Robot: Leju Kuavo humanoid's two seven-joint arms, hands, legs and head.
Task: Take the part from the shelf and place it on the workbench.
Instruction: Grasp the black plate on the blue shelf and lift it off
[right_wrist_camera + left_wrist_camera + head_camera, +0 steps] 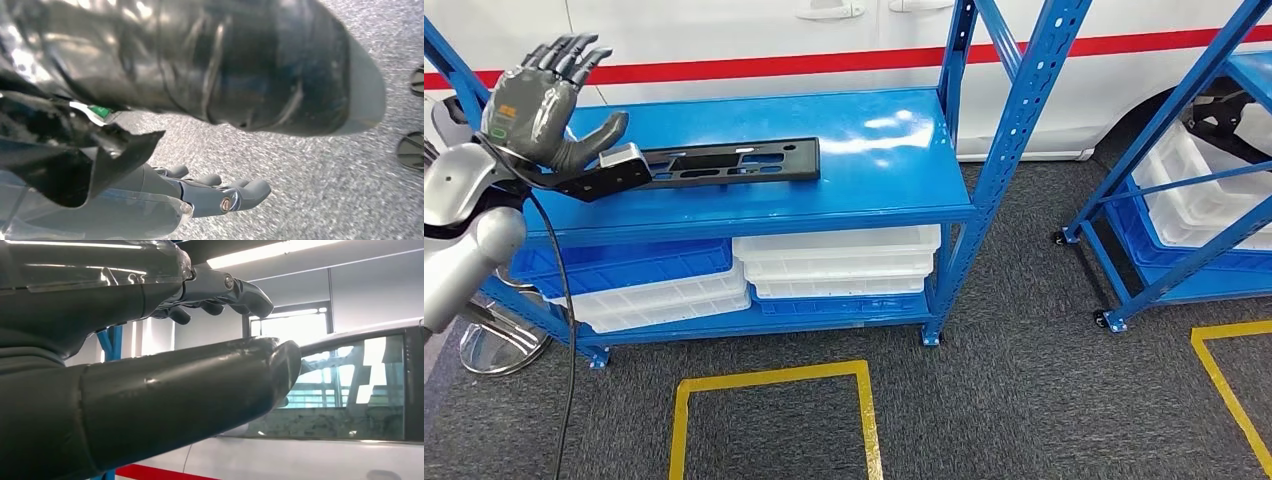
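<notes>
**Left hand raised over shelf, part not yet grasped**

Left hand (549,95) up and spread at the left end of the shelf (894,175), fingers apart, nothing in it; palm turned toward the shelf top, thumb just above the near end of the part. Right hand (210,192) hanging over grey carpet (310,165), fingers loosely extended and empty. Part (724,160): long flat black plastic bracket with cut-out slots, lying flat on the blue top level, left half, long axis running along the shelf; left end partly hidden behind the hand and wrist camera. Likely light, rigid, a bit slick on painted metal; thin profile, so hard to pinch from above. Best bet: grip across the narrow width near the left end or closer to mid-length for balance, maybe hooking a slot edge; grabbing far off-centre risks tilt or swing. White and blue trays (839,260) stacked on lower level; white car (754,40) behind. Bench out of frame.
</notes>
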